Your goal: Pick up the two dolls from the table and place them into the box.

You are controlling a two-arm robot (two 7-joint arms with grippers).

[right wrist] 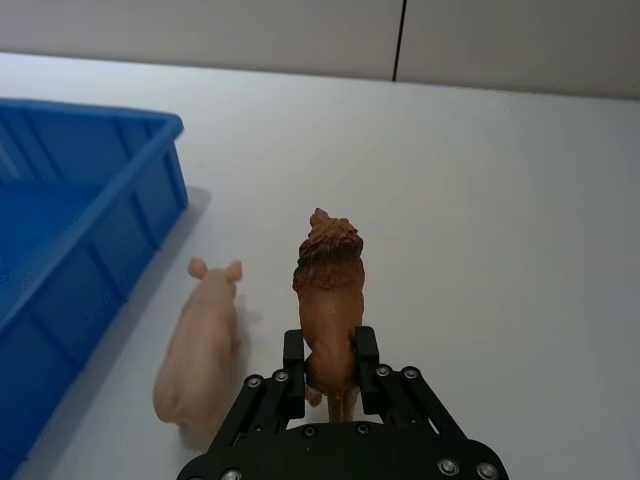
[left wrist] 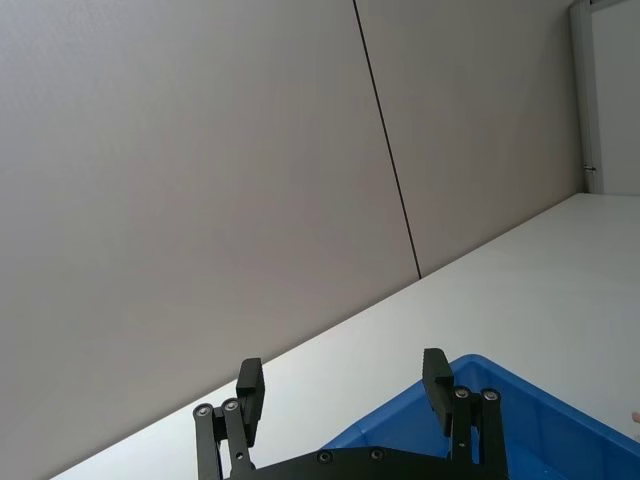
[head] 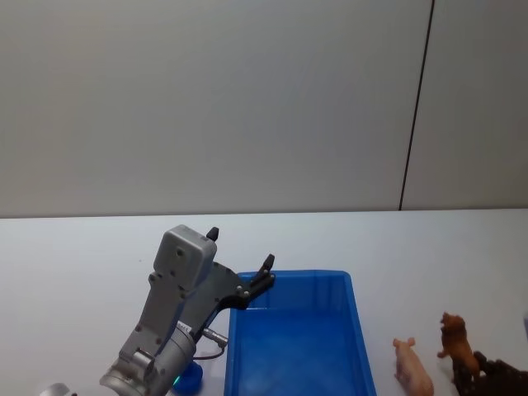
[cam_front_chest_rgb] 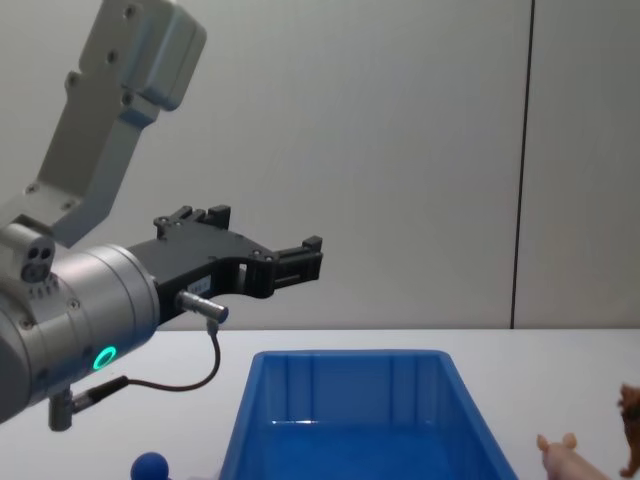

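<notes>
1. Lion figure (right wrist: 328, 275) — clamped in the right gripper (right wrist: 330, 346), right of the box (head: 318, 274).
2. Pink pig (right wrist: 200, 340) lies between them, body parallel to the box wall.
3. Left gripper (left wrist: 342, 372) gapes empty over the box's left rim — blue ball toy (cam_front_chest_rgb: 150, 466) beside that wall.

A brown lion figure (right wrist: 328, 290) stands upright (grey wall (head: 206, 99) behind).

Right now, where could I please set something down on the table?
Bare: the table between the box and the wall, and the box's floor. Crowded: right of the box, where the pig stands beside the lion in the right gripper; the blue toy sits left of the box, under the left gripper's arm.
</notes>
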